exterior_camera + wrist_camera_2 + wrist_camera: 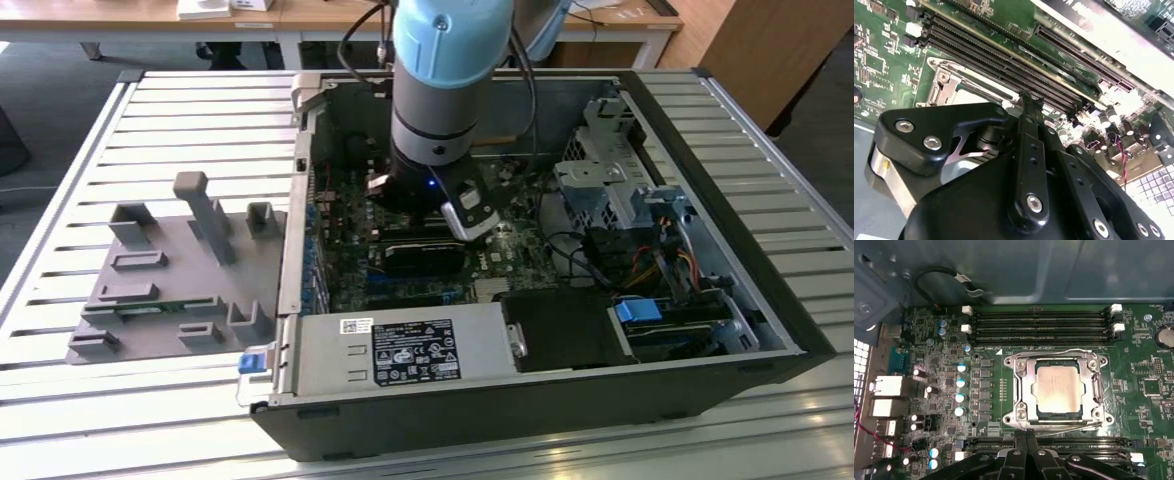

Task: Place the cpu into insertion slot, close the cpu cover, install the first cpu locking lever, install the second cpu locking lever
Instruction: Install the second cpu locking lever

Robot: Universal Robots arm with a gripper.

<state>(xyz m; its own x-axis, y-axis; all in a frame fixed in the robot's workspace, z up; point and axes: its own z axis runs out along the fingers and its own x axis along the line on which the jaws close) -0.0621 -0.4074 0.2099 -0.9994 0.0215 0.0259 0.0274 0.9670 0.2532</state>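
The arm hangs straight down into the open computer case (pixel 747 330), and the tool (pixel 1026 437) sits low over the motherboard (pixel 944 385), its two fingertips pressed together with nothing between them: a narrow, empty pinch. In the first wrist view the cpu (pixel 1060 389) lies flat in the insertion slot (pixel 1041 412), silver-grey top facing up. The cpu cover (pixel 1024 390) is down around it, its window framing the chip, so the seating and the closing look done, as far as I can judge. Now the wires: thin locking levers run along the frame, one (pixel 1054 351) on the side by the far memory slots (pixel 1039 322), one (pixel 1074 428) on the side nearest the tool. That near lever runs crosswise to the closed fingertips, which hover just beside that edge of the socket, close to its corner. Whether either lever is hooked under its catch, I cannot tell. In the second wrist view the fingers (pixel 1029 150) point at the socket's rim from just short of it. Out on the slatted tabletop (pixel 80 160) sits a grey parts fixture (pixel 174 290), well apart from the action.
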